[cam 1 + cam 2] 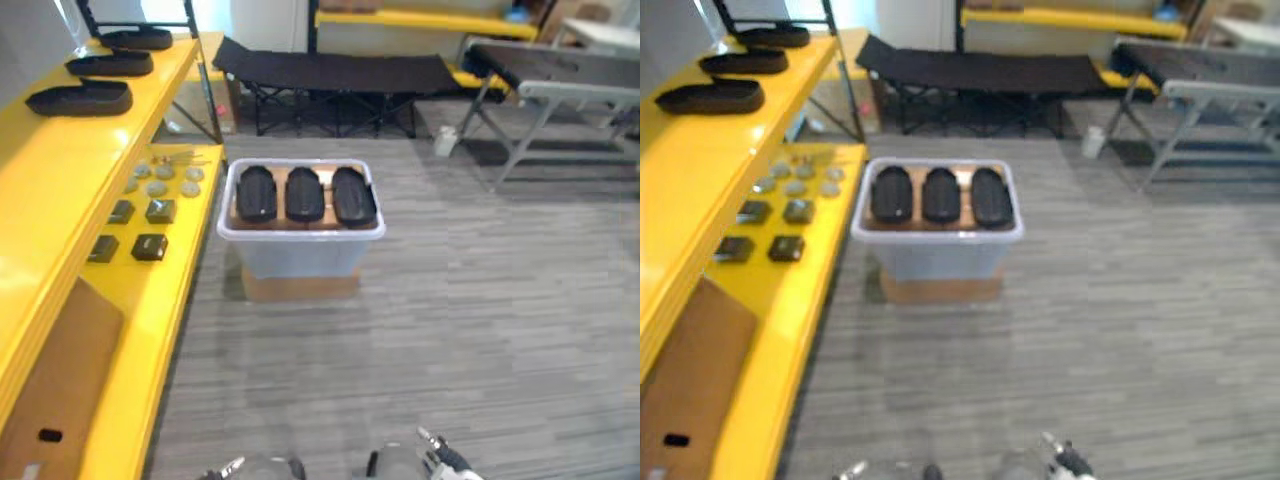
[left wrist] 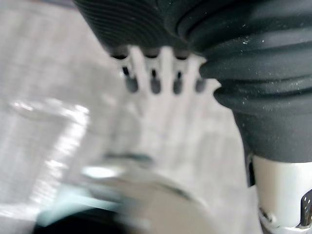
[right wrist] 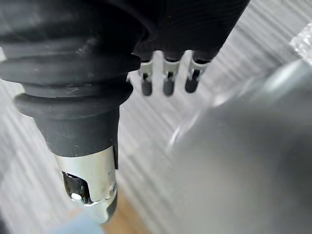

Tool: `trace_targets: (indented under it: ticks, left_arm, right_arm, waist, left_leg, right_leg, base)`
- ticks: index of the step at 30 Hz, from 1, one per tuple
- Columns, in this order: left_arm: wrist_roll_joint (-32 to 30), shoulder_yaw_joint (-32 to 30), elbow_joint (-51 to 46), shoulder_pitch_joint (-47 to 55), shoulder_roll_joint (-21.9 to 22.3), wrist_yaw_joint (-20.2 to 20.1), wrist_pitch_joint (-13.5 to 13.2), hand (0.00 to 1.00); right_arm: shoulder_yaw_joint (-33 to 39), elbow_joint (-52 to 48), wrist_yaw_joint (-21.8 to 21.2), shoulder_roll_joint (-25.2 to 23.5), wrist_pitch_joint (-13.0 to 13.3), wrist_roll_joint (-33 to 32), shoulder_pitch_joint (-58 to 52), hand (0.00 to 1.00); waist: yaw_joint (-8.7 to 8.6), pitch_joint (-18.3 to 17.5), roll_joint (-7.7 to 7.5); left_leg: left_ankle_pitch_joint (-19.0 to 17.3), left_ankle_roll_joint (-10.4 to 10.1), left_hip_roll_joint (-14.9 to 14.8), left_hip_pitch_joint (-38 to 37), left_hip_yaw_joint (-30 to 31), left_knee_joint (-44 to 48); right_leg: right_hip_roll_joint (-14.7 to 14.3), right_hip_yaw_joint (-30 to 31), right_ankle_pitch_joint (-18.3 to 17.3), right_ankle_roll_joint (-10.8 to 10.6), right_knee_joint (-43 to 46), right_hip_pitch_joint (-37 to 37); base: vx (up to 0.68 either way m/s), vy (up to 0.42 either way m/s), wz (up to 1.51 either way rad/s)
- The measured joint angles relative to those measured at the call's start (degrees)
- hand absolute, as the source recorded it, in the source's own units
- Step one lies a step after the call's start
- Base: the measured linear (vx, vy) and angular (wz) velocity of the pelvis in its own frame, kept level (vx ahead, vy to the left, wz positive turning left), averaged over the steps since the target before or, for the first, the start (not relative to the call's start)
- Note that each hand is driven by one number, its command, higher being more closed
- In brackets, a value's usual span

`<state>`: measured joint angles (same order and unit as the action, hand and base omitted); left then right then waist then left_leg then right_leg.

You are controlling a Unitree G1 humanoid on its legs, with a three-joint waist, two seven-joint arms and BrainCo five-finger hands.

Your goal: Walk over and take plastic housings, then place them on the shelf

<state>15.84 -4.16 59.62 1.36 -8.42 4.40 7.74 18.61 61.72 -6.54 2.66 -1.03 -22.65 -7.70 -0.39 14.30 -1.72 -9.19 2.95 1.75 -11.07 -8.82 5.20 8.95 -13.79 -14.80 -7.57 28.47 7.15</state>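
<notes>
Three black oval plastic housings (image 1: 304,193) lie side by side in a clear bin (image 1: 300,232). The bin stands on a cardboard box on the floor, a few steps ahead of me and next to the yellow shelf (image 1: 60,170). Three more black housings (image 1: 80,99) lie in a row on the shelf's top level at the far left. My left hand (image 2: 155,84) hangs over the grey floor, fingers straight and holding nothing. My right hand (image 3: 168,84) hangs the same way, its thumb (image 3: 92,180) apart and nothing in it.
The lower shelf level (image 1: 175,290) carries small dark blocks (image 1: 149,246), round grey discs (image 1: 160,186) and a cardboard sheet (image 1: 60,380). A black folding cot (image 1: 335,72) stands behind the bin. A grey metal frame table (image 1: 560,95) and a white jug (image 1: 446,140) are at the back right.
</notes>
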Motion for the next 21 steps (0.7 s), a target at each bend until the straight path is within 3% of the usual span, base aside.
trace_targets:
  ticks: [3, 6, 7, 8, 9, 10, 12, 13, 15, 16, 19, 20, 21]
  left_arm:
    - [1.75, 0.15, -0.04, -2.47, 1.52, 0.12, -0.8, 0.0]
    - [4.05, -0.7, -1.06, -1.81, 3.84, 0.11, -1.31, 0.0]
    - [4.06, -1.51, -1.29, -1.64, 4.47, 0.31, -1.11, 0.0]
    - [4.05, -1.58, -1.28, -1.2, 4.77, 0.46, -1.01, 0.0]
    - [4.19, -1.87, -1.31, -1.07, 6.08, 0.79, -0.93, 0.0]
    - [4.35, -1.97, -1.56, -1.07, 6.6, 0.99, -0.86, 0.0]
    - [4.46, -3.15, -2.16, -1.28, 7.72, 1.38, -0.8, 0.0]
    - [4.5, -5.37, -2.19, -1.13, 8.56, 1.77, -0.85, 0.0]
    - [5.22, -6.66, -2.61, -1.0, 8.68, 1.81, -1.11, 0.0]
    - [5.37, -6.46, -2.63, -1.0, 8.42, 1.83, -1.21, 0.0]
    - [4.33, -5.77, -2.74, -0.79, 7.27, 1.49, -0.68, 0.0]
    - [3.26, -5.78, -2.68, -0.44, 6.97, 1.48, -0.56, 0.0]
    - [1.85, -5.8, -2.41, 0.53, 6.68, 1.49, -0.15, 0.0]
  right_arm:
    - [0.45, 0.49, 0.16, -0.25, 0.0, 0.06, -2.02, 0.0]
    - [0.4, 0.2, 0.39, -0.73, 0.01, -0.02, -3.42, 0.0]
    - [0.34, 0.2, 0.44, -0.4, -0.19, -0.11, -3.45, 0.0]
    - [0.36, 0.16, 0.46, 0.15, -0.27, -0.19, -3.47, 0.0]
    - [0.33, 0.12, 0.91, 1.07, -0.54, -0.2, -3.29, 0.0]
    - [0.35, 0.07, 1.14, 1.22, -0.62, -0.27, -2.84, 0.0]
    - [0.4, -0.82, 1.72, 1.69, -0.71, -0.23, -2.19, 0.0]
    - [0.4, -1.63, 1.73, 1.82, -0.78, -0.1, -2.29, 0.0]
    - [0.44, -1.22, 1.78, 2.22, -0.62, 0.38, -1.98, 0.0]
    - [0.44, -0.79, 1.79, 2.22, -0.52, 0.43, -1.8, 0.0]
    - [1.14, -0.4, 2.0, 2.09, 0.1, 0.25, -0.75, 0.0]
    - [1.24, -0.43, 2.41, 2.11, 0.09, -0.17, -0.46, 0.0]
    - [1.45, -0.46, 2.86, 2.2, 0.1, -0.29, -0.37, 0.0]
  waist:
    - [-0.73, 0.16, 0.26]
    - [-0.72, 0.0, 0.04]
    - [-0.72, -0.39, 1.23]
    - [-0.92, -0.92, 1.75]
    - [-1.06, -1.5, 3.43]
    - [-1.04, -1.54, 3.71]
    - [-0.94, -1.65, 4.84]
    - [-0.99, -1.47, 4.76]
    - [-0.52, -1.33, 5.3]
    - [-0.38, -1.27, 5.09]
    - [-0.29, -1.03, 4.36]
    - [-0.27, -1.04, 4.37]
    - [-0.13, -1.0, 4.49]
  left_leg:
    - [-2.44, -2.0, -0.57, -2.07, 1.71, -0.23]
    - [-8.81, -5.09, -2.25, -3.97, 2.3, 4.54]
    - [-10.74, -6.8, -4.33, -4.96, 2.55, 5.38]
    - [-11.09, -7.39, -5.65, -5.33, 2.65, 5.57]
    - [-10.83, -8.59, -7.92, -4.58, 1.9, 8.18]
    - [-10.3, -9.48, -8.59, -3.57, 1.69, 10.54]
    - [-7.86, -12.17, -11.25, 1.26, 2.07, 22.74]
    - [-5.12, -11.94, -13.51, 5.7, 2.13, 33.65]
    - [-5.63, -11.03, -17.16, 11.48, 0.01, 46.99]
    - [-5.94, -10.56, -17.23, 12.17, -0.93, 46.77]
    - [-6.16, -9.87, -13.15, 14.17, -5.5, 28.55]
    - [-5.22, -9.81, -11.46, 14.79, -6.22, 20.94]
    - [-0.88, -8.44, -9.81, 15.36, -6.01, 12.54]
  right_leg:
    - [-0.14, 0.55, 7.42, 2.25, -12.98, 3.83]
    - [-1.21, 1.62, 13.61, 5.07, -15.5, 3.04]
    - [-2.48, 0.88, 17.4, 6.12, -13.77, 3.02]
    - [-3.52, 0.32, 16.53, 6.66, -12.75, 3.04]
    - [-5.18, -0.98, 14.01, 7.68, -11.68, 2.95]
    - [-5.54, -1.47, 13.48, 8.09, -11.56, 2.67]
    - [-6.63, -2.98, 11.15, 9.47, -11.24, 0.55]
    - [-7.35, -3.34, 9.54, 9.71, -11.97, -1.92]
    - [-8.71, -4.3, 8.63, 9.77, -14.96, -8.05]
    - [-8.62, -4.48, 8.63, 9.77, -16.12, -10.01]
    - [-6.57, -5.02, 8.93, 8.55, -20.88, -15.26]
    - [-5.96, -4.92, 8.86, 7.95, -21.49, -15.53]
    - [-5.72, -4.61, 8.58, 6.97, -21.97, -15.79]
  base:
    - [0.35, -0.149, 0.37]
    - [0.42, -0.256, 0.17]
    - [0.48, -0.311, 0.11]
    - [0.48, -0.306, 0.19]
    - [0.38, -0.242, 0.17]
    - [0.51, -0.368, 0.18]
    - [0.44, -0.324, 0.22]
    - [0.37, -0.221, 0.28]
    - [0.39, -0.192, 0.15]
    - [0.31, -0.12, 0.06]
    - [0.23, -0.021, 0.06]
    - [0.18, 0.108, -0.03]
    - [0.26, 0.179, -0.17]
